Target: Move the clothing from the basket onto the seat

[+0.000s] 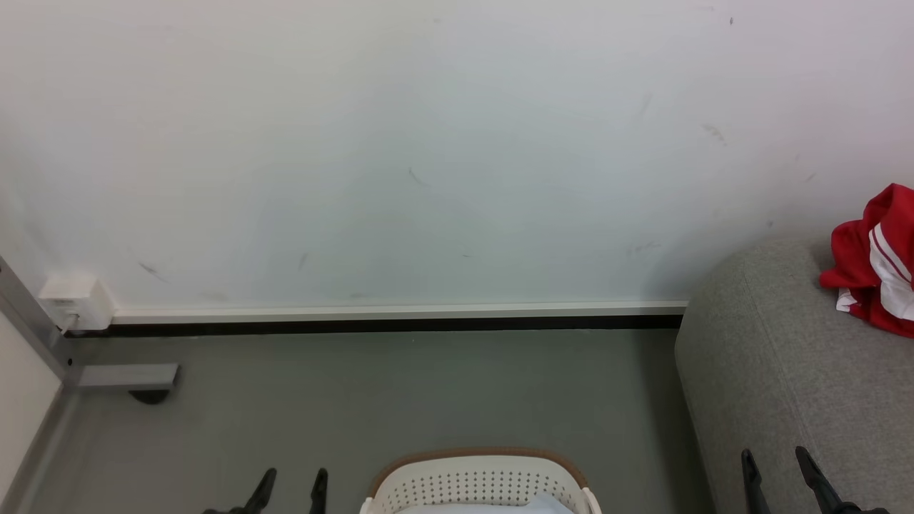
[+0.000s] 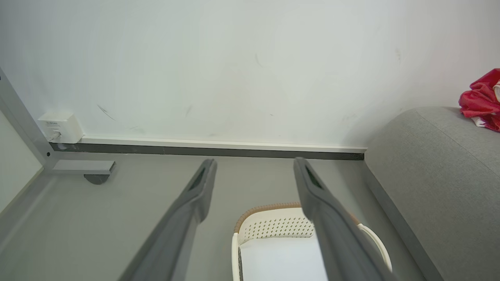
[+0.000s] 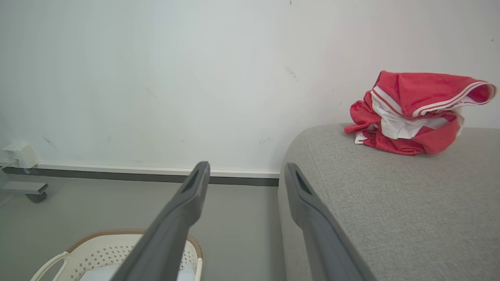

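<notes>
**Premises: sparse test room, domestically furnished**

Scuffed white wall (image 1: pixel 428 143), skirting strip (image 1: pixel 400 313) and grey floor (image 1: pixel 428 392). Grey sofa (image 1: pixel 785 385) and laundry basket (image 1: pixel 478 485) give a household look; a metal frame foot (image 1: pixel 128 375) on a caster (image 1: pixel 150 395) and a wall box (image 1: pixel 75 298) suggest a lab.

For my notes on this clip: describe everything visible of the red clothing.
The clothing is a crumpled heap of bright red fabric with broad white panels and thin white stripes along a hem. It lies bunched on top of the grey woven seat, near its rounded end, before the white wall. Whether it touches the wall cannot be told.
</notes>
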Robot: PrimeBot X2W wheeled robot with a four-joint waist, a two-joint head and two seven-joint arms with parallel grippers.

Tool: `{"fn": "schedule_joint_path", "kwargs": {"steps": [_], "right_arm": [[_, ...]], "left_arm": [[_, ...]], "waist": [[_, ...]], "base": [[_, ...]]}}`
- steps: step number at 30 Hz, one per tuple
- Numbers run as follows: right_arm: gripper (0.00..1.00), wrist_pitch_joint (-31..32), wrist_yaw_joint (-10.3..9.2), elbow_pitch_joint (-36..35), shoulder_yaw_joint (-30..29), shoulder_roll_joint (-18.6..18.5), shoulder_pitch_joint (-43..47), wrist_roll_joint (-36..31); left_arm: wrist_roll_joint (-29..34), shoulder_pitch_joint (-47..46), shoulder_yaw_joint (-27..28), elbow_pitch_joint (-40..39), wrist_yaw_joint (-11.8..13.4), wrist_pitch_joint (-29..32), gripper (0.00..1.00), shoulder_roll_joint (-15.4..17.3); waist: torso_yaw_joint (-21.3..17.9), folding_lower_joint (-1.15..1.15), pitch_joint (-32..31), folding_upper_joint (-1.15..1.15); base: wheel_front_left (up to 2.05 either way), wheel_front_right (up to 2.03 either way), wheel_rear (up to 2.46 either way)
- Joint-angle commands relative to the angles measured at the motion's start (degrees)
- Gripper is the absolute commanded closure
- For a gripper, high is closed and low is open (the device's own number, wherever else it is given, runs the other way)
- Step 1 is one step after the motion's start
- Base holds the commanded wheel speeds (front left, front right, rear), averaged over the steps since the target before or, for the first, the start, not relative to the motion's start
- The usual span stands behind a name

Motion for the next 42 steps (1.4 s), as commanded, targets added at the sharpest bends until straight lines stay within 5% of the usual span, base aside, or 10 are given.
{"fn": "schedule_joint_path", "kwargs": {"steps": [1,5,6,11,42], "right_arm": [[0.00,0.01,-0.13,0.20,-0.06,-0.05,-0.46,-0.16],[0.00,0.01,-0.13,0.16,0.11,-0.05,-0.50,-0.05],[1.00,-0.01,0.01,0.15,0.12,0.01,-0.14,0.00],[1.00,0.06,0.01,2.56,0.15,0.60,1.46,0.08],[1.00,7.96,-0.02,-0.46,-1.47,0.30,-2.20,31.23]], "left_arm": [[-0.17,-0.18,0.17,-0.06,0.27,-0.02,0.00,0.16],[-0.78,0.00,0.05,0.35,0.03,-0.02,0.00,0.16],[-0.53,0.08,-0.09,0.36,0.12,0.00,1.00,-0.02],[-0.63,1.59,-0.33,2.71,0.12,0.12,1.00,-0.32],[-31.40,-1.56,3.55,-1.54,-0.62,8.01,1.00,-0.14]], "waist": [[0.08,0.00,0.03,0.00],[0.14,0.00,0.01,0.00],[0.14,0.00,0.01,0.00],[0.15,0.00,0.02,0.00],[0.37,0.00,0.85,0.00]], "base": [[0.00,0.00,0.00],[0.00,0.00,0.00],[0.00,0.00,0.00],[0.00,0.00,0.00],[0.00,0.00,0.00]]}}
